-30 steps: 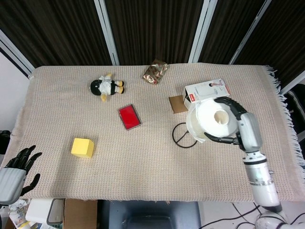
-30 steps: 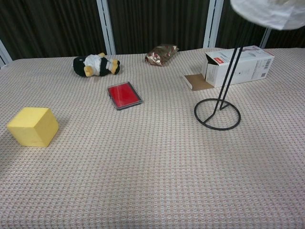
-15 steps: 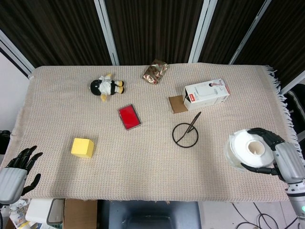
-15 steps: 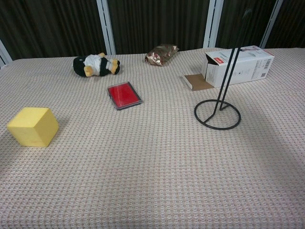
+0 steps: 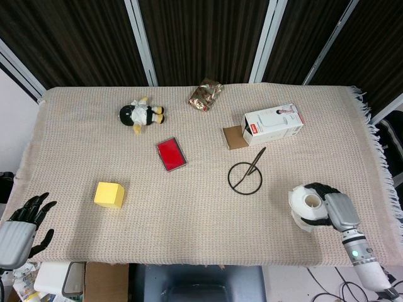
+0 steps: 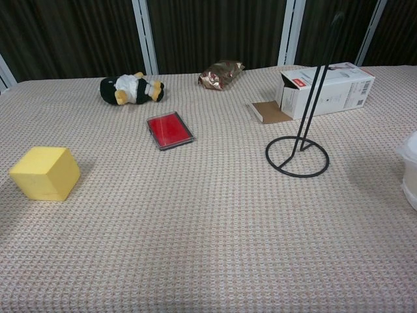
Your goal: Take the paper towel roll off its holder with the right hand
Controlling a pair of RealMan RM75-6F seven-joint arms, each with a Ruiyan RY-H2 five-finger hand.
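Right hand (image 5: 334,211) is gripping the paper towel roll (image 5: 306,207), fingers wrapping its side, at the table's (image 5: 189,207) near right corner (roll only clipping the right edge in chest view). Holder (image 5: 245,175) is standing bare, well apart from the roll. Left hand (image 5: 22,226) is hanging off the near left edge, fingers spread, holding nothing.
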